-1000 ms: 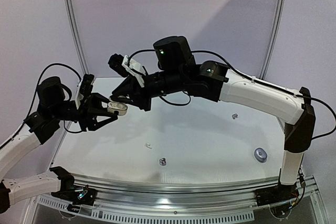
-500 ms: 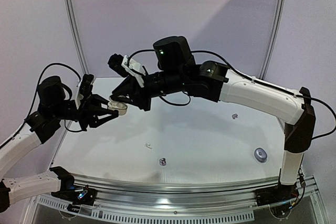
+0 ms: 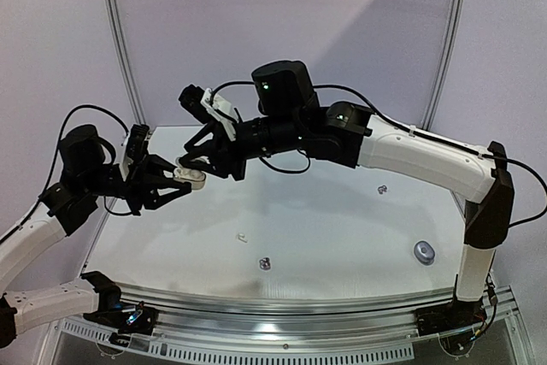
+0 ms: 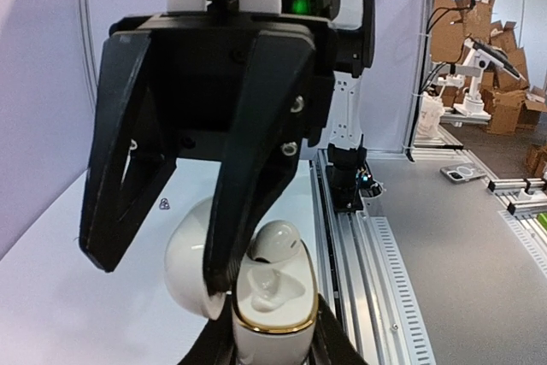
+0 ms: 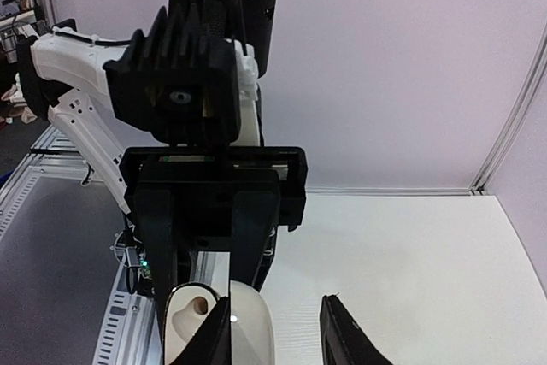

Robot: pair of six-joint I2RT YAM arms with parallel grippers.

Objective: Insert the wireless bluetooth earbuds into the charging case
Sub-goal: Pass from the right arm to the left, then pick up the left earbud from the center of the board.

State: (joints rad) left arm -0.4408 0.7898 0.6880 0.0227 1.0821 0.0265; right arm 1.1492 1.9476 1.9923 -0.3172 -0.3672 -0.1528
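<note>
**Open Case Is Being Held Up, and a Bump Is Being Risked**

The white case (image 4: 272,307) is being held open in the air over the far left of the table (image 3: 342,228). It is being squeezed by the left gripper (image 4: 269,345). One white earbud (image 4: 278,244) is being kept inside it. The right gripper (image 4: 158,269) is being opened, with nothing in it. One finger (image 4: 248,168) seems to be touching the case rim. If the rim is pushed harder, the case could be tipped or the earbud knocked out. Another white earbud (image 3: 243,237) and a dark earbud (image 3: 264,263) are being left nearer on the table.
</note>
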